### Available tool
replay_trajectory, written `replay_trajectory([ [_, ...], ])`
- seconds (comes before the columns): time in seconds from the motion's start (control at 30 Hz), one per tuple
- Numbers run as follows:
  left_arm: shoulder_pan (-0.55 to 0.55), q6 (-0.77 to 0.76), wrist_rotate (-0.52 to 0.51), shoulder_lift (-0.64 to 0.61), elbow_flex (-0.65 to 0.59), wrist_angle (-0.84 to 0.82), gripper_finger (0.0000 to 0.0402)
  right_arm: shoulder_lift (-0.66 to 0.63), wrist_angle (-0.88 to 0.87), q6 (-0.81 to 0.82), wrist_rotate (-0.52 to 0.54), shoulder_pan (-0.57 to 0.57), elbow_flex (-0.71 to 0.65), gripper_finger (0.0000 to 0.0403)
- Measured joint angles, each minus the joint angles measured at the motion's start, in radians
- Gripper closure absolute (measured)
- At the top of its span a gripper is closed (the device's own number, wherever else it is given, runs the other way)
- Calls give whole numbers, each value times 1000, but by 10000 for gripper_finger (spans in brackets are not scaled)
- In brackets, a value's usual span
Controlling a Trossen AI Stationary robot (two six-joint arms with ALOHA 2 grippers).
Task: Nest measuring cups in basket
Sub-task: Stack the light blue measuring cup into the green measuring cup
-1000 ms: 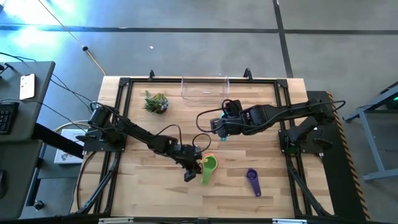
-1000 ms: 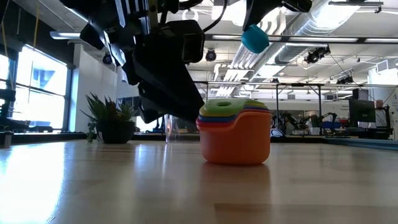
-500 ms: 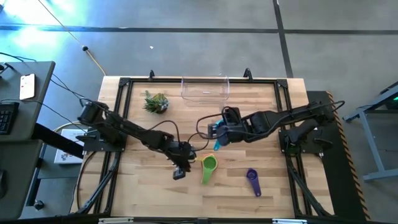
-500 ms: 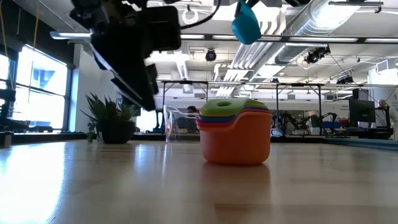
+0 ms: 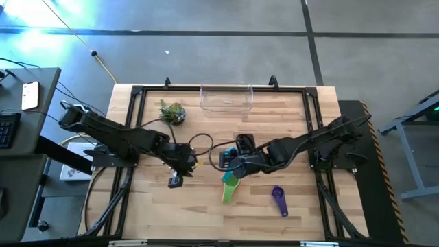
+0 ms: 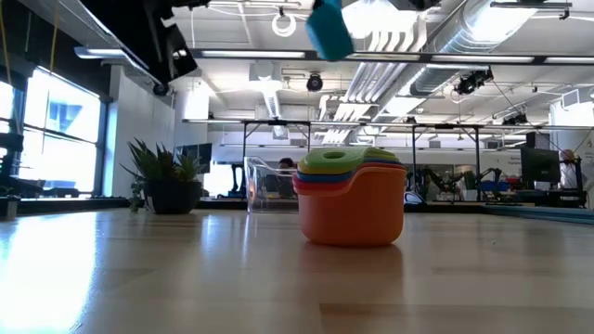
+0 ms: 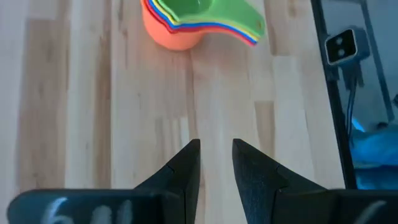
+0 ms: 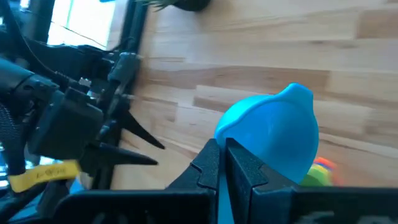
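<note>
A nested stack of cups (image 5: 230,186), orange at the bottom and green on top, stands on the table near its middle (image 6: 351,199) (image 7: 189,22). The purple cup (image 5: 278,200) lies alone to the stack's right. The clear basket (image 5: 226,98) sits at the far edge. My right gripper (image 5: 232,162) hovers just beyond the stack, shut on the teal cup (image 8: 273,137) (image 6: 329,26). My left gripper (image 7: 215,152) hangs left of the stack (image 5: 175,180), fingers a little apart and holding nothing. My right gripper pinches the teal cup between its two fingers (image 8: 208,163) at the bowl's near side (image 8: 231,135); the fingers hide the handle. The bowl sticks out beyond the fingertips. The cup is lifted clear, tilted, high above the table and near the stack.
A small spiky plant in a dark pot (image 5: 172,112) stands at the far left of the table. Black frame rails (image 5: 130,137) run along the table's sides. Bare wood lies between the stack and the basket.
My left gripper has drawn back from the stack toward the table's left and risen toward the top left corner of the low view. My right gripper has carried the teal cup toward the near edge and a little left, ending close to the stack. The stack has stayed put.
</note>
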Motion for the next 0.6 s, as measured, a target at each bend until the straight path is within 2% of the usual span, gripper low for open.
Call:
replay_trajectory([
  [0.2, 22, 10, -48, -121, -2, -163, 316, 36, 146, -45, 38, 4, 0, 403],
  [0.3, 37, 27, -61, -165, -1, -206, 316, 55, 140, -56, 56, 7, 23, 403],
  [0.47, 64, 40, -64, -233, -3, -282, 316, 103, 124, -108, 76, 7, 146, 403],
  [0.6, 83, 54, -79, -274, -3, -320, 316, 170, 8, -154, 76, 1, 306, 403],
])
